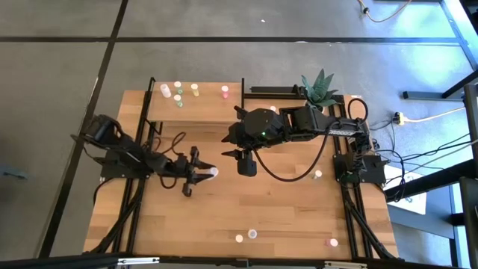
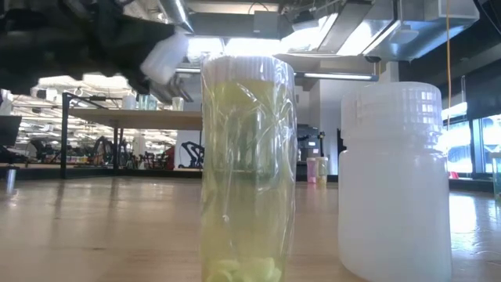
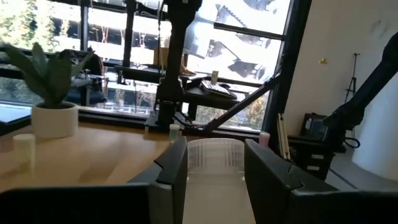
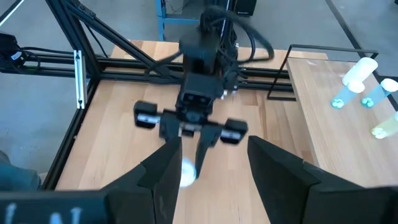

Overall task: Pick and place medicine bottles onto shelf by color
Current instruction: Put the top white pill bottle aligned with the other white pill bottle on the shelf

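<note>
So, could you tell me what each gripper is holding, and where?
The left gripper pinches a white medicine bottle by its sides; the right gripper is open, empty.

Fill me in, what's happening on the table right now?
The left gripper is closed on a white-topped bottle above the middle of the table. The right gripper hangs open just beside it, holding nothing. Five bottles already stand on the shelf at the back, and five more are on the tabletop, mostly along the front edge. A potted plant sits at the back right.
</note>
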Controlling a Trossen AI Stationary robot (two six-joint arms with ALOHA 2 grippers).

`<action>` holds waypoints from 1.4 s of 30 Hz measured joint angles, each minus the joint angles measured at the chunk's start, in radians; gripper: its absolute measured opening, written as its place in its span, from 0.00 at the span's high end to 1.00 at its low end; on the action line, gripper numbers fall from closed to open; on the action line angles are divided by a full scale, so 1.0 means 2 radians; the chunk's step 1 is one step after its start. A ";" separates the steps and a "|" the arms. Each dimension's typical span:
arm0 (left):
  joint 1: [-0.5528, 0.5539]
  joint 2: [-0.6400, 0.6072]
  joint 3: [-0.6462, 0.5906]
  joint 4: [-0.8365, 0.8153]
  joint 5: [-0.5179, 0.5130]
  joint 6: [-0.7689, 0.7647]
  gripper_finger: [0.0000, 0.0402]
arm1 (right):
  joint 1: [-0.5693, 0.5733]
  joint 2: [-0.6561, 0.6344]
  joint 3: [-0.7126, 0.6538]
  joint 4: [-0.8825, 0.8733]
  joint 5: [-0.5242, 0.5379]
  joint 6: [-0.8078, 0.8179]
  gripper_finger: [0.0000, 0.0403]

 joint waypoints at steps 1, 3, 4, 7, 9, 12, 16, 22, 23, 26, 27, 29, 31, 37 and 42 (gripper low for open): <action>-0.007 -0.011 -0.010 0.000 -0.011 0.000 0.72 | 0.000 0.000 0.000 0.000 0.000 0.000 0.54; -0.023 -0.031 -0.029 0.000 -0.042 -0.002 0.72 | 0.000 0.000 0.000 0.000 0.000 -0.001 0.54; -0.030 -0.040 -0.036 -0.001 -0.057 -0.002 0.72 | 0.000 0.000 0.000 0.000 0.000 -0.001 0.54; -0.046 -0.061 -0.053 -0.001 -0.088 0.004 0.72 | 0.000 0.000 0.000 0.000 0.000 0.000 0.54; -0.054 -0.072 -0.060 -0.002 -0.095 0.010 0.72 | 0.000 0.000 0.000 0.000 0.000 0.000 0.54; -0.066 -0.081 -0.063 -0.010 -0.121 0.025 0.72 | 0.000 0.000 0.000 0.000 0.000 0.000 0.54; -0.081 -0.082 -0.063 -0.017 -0.152 0.044 0.72 | 0.000 0.000 0.000 0.001 0.000 0.000 0.54; -0.108 -0.082 -0.063 -0.016 -0.196 0.045 0.72 | 0.000 0.000 0.000 0.002 0.000 0.000 0.54; -0.111 -0.082 -0.063 -0.016 -0.200 0.045 0.72 | 0.000 0.000 0.000 0.002 0.000 0.000 0.54; -0.121 -0.084 -0.063 0.000 -0.200 0.042 0.72 | 0.000 0.000 0.000 0.005 0.000 -0.001 0.54; -0.123 -0.087 -0.060 -0.001 -0.201 0.042 0.72 | 0.000 0.000 0.000 0.006 0.000 -0.001 0.54; -0.126 -0.091 -0.054 -0.002 -0.201 0.044 0.72 | 0.000 0.000 0.000 0.007 0.000 0.001 0.54; -0.126 -0.092 -0.045 -0.003 -0.195 0.046 0.72 | 0.000 0.000 0.000 0.007 0.000 0.002 0.54; -0.126 -0.092 -0.009 -0.007 -0.191 0.055 0.72 | 0.000 0.000 0.000 0.014 -0.001 -0.007 0.54; -0.126 -0.092 0.017 -0.007 -0.191 0.080 0.72 | 0.000 0.000 0.000 0.015 -0.001 0.013 0.54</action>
